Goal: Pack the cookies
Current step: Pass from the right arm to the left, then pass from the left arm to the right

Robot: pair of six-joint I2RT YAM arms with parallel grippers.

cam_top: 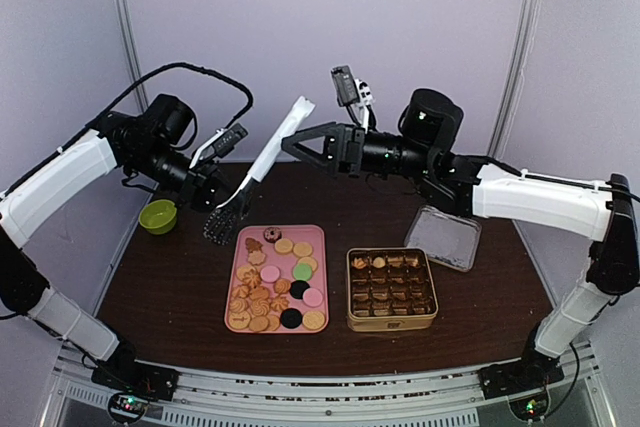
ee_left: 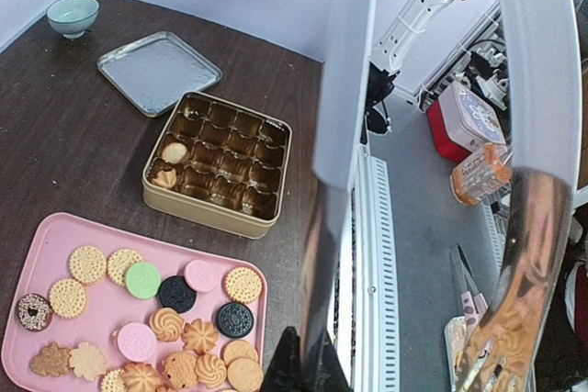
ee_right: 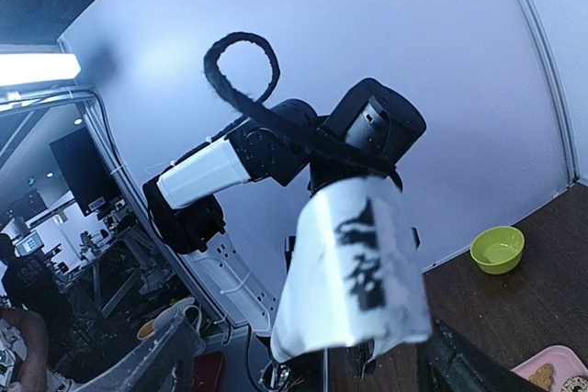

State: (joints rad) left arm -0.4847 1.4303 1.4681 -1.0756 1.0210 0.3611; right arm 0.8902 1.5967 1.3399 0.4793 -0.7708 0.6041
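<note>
The cookies (cam_top: pixel 277 277) lie on a pink tray (cam_top: pixel 318 237): tan round and flower shapes with pink, black and green discs; they also show in the left wrist view (ee_left: pixel 156 319). A gold tin (cam_top: pixel 392 289) with paper cups stands right of the tray, and two cookies (ee_left: pixel 171 162) sit in its far left corner. My left gripper (cam_top: pixel 220 195) is shut on one arm of the metal tongs (cam_top: pixel 268 152), held above the table behind the tray. My right gripper (cam_top: pixel 296 147) is open at the tongs' white upper end (ee_right: pixel 354 273), which sits between its fingers.
The tin's lid (cam_top: pixel 447 237) lies at the back right. A green bowl (cam_top: pixel 158 216) stands at the back left. The tongs' dark toothed tip (cam_top: pixel 224 223) hangs just behind the tray's far left corner.
</note>
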